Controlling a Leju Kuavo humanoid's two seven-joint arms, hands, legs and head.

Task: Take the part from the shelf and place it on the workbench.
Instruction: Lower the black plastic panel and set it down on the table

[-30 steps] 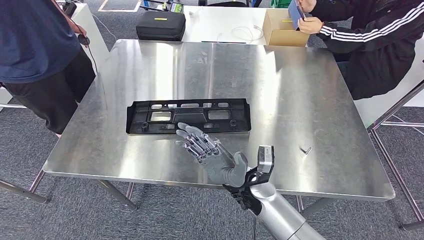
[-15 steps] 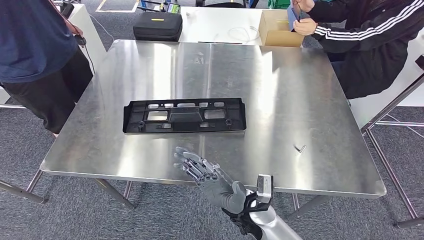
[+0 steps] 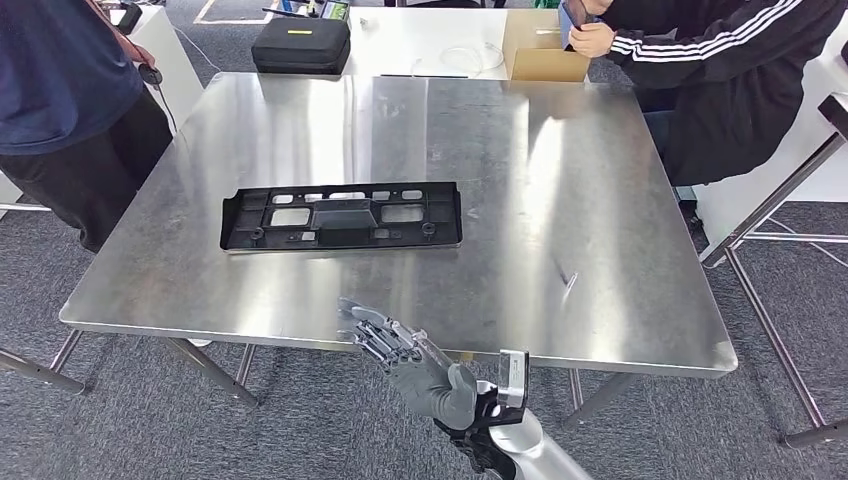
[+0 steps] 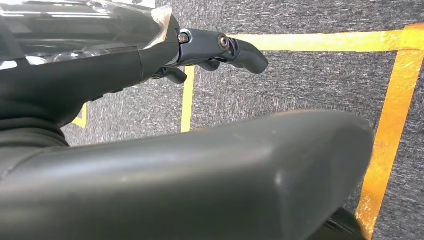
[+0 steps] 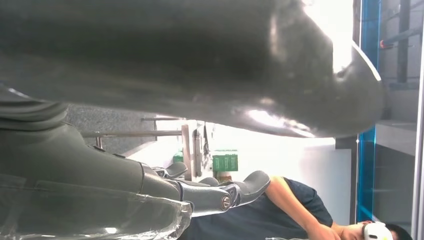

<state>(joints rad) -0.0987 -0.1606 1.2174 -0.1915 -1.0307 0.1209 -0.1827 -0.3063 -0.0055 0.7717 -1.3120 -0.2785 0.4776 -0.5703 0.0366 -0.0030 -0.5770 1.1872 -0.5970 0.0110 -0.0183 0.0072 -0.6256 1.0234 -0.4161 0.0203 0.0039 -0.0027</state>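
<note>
Now my right robot hand [image 3: 415, 352] has pulled back off the counter [image 3: 600, 250] to six o'clock, fingers spread, released. The part [image 3: 342, 216] lies flat toward nine o'clock of centre, so I judge the placing done. My left robot hand [image 4: 220, 47] hangs empty.

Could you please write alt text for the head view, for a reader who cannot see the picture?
A long black plastic part lies flat on a shiny steel workbench, while the robot's right hand hovers open at the near edge, holding nothing. One person stands at the far left corner and another sits at the far right; a black case and a cardboard box rest on a white table behind.
</note>
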